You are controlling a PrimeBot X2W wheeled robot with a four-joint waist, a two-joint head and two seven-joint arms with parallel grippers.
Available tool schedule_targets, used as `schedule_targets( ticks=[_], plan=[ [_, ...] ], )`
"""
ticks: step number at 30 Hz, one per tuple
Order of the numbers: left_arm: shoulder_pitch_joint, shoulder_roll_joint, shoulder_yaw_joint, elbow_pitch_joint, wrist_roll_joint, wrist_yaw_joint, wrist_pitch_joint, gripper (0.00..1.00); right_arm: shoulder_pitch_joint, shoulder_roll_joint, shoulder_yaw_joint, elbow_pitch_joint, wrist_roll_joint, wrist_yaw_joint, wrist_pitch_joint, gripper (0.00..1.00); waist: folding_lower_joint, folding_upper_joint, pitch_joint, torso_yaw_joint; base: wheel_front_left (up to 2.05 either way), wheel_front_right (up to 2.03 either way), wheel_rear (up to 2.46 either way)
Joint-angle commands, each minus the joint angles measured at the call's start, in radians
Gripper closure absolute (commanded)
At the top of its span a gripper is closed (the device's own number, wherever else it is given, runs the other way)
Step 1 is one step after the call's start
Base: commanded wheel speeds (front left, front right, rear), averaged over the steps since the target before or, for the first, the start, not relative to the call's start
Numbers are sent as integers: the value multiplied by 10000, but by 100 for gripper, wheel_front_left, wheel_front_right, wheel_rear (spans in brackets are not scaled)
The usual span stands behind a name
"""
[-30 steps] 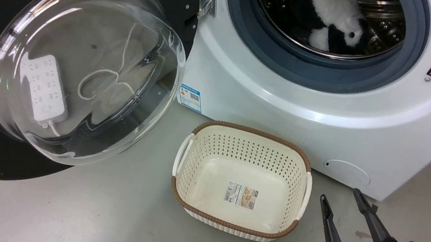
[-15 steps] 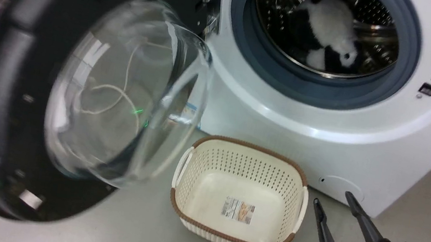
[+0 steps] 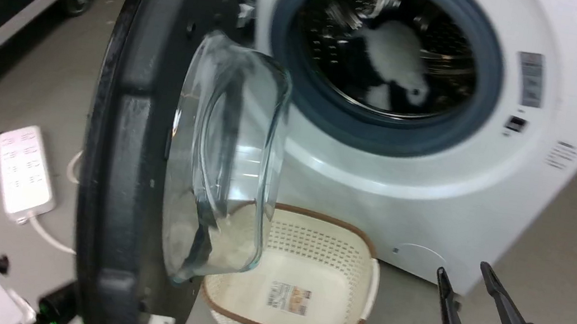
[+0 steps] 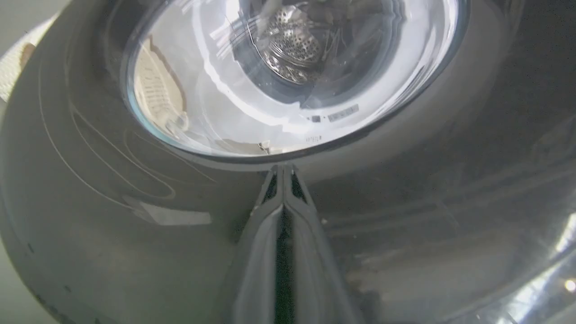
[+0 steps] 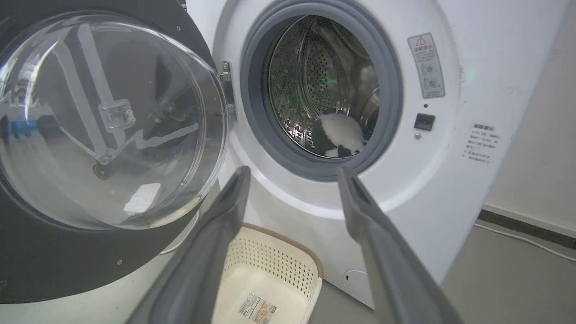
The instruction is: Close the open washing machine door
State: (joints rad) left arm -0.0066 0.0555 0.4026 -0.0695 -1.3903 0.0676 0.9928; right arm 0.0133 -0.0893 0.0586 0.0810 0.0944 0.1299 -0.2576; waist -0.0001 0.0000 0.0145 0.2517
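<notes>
Left gripper (image 4: 282,168) is pinched tight, empty, tips at the dark outer face of the door (image 3: 119,161). Right gripper (image 3: 462,271) gapes wide, holding nothing. The door stands half-open, black rim edge-on, its glass bowl bulging over the basket (image 3: 327,246), hinged left of the drum (image 3: 328,37).

The washing machine door (image 3: 119,161) is large and round, with a thick black rim and a bulging clear glass bowl (image 3: 227,159) in its centre. It stands half open on its metal hinge (image 5: 227,92), almost edge-on in the head view, the bowl facing the white machine front (image 3: 429,204).
</notes>
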Motion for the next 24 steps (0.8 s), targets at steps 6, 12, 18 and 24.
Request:
schedule_targets(
  ticks=[6,12,18,24],
  plan=[
    [1237,-48,-2372,-267,-1661,-145,-1877,100,-26,47,-280,-65,-161,8,-42,0,1,0,302,-1331,0,0,0],
    [1164,-51,-4368,85,-2653,-688,-3668,100,-250,-134,-355,-125,-173,8,-42,0,1,0,923,-2542,0,0,0],
    [-141,-52,-6069,1260,-3346,-1430,-6111,100,-554,-208,-405,-166,-51,8,-42,0,1,0,1717,-4146,0,0,0],
    [-1582,-52,-6524,2182,-3596,-1695,-7718,100,-693,-166,-484,-184,25,8,-42,0,1,0,2096,-4855,0,0,0]
  ],
)
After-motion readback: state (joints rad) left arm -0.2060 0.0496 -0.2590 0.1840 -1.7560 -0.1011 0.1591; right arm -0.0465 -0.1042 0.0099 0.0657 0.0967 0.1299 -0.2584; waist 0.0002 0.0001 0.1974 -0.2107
